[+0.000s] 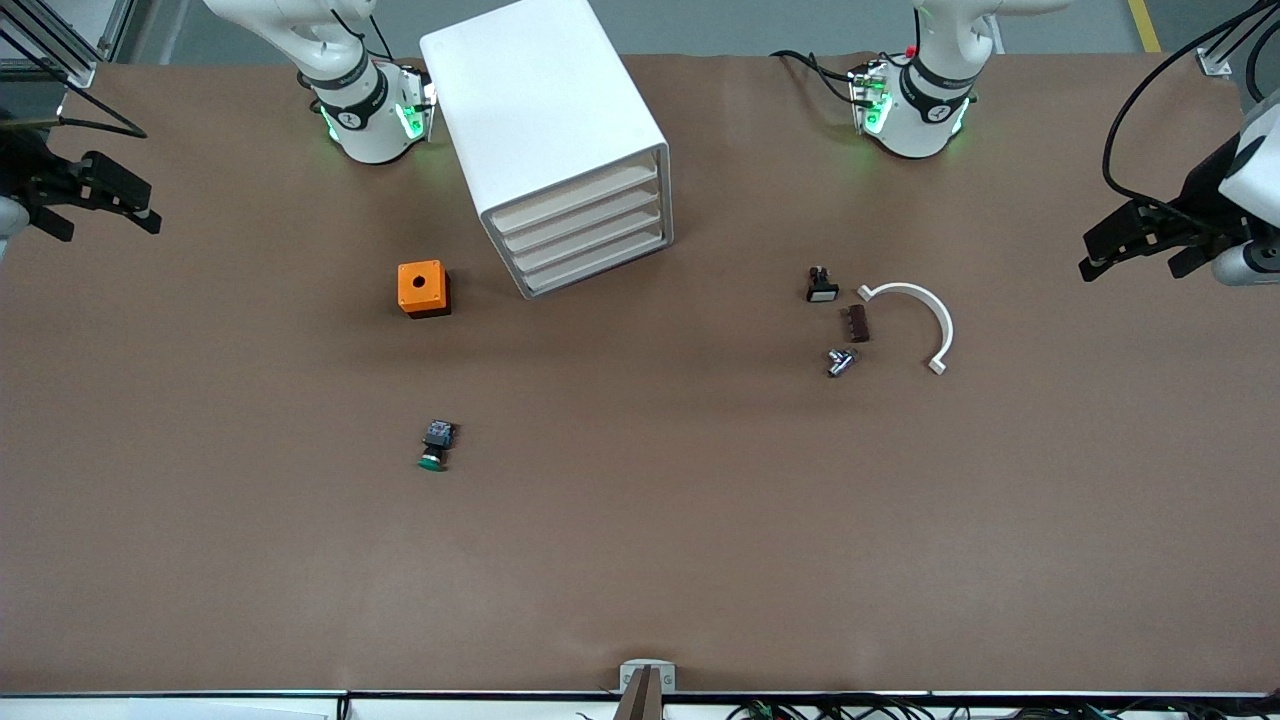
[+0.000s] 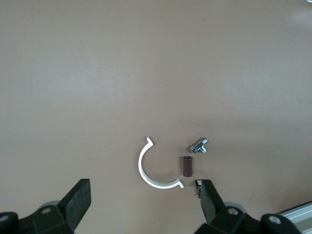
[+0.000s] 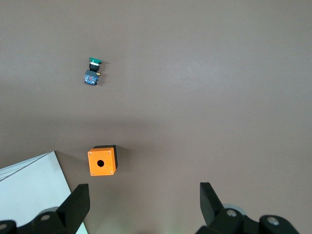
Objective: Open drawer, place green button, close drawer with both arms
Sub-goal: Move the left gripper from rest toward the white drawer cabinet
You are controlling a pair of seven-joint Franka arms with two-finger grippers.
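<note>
The white cabinet stands between the arms' bases, and the off-white fronts of its drawers are all shut. The green-capped button lies on its side on the brown table, nearer to the front camera than the orange box; the right wrist view shows the button too. My right gripper hangs open and empty over the right arm's end of the table, and its wrist view shows this gripper apart from everything. My left gripper is open and empty over the left arm's end, this gripper above small parts.
An orange box with a hole sits beside the cabinet. Toward the left arm's end lie a black-and-white part, a white half ring, a brown piece and a metal fitting.
</note>
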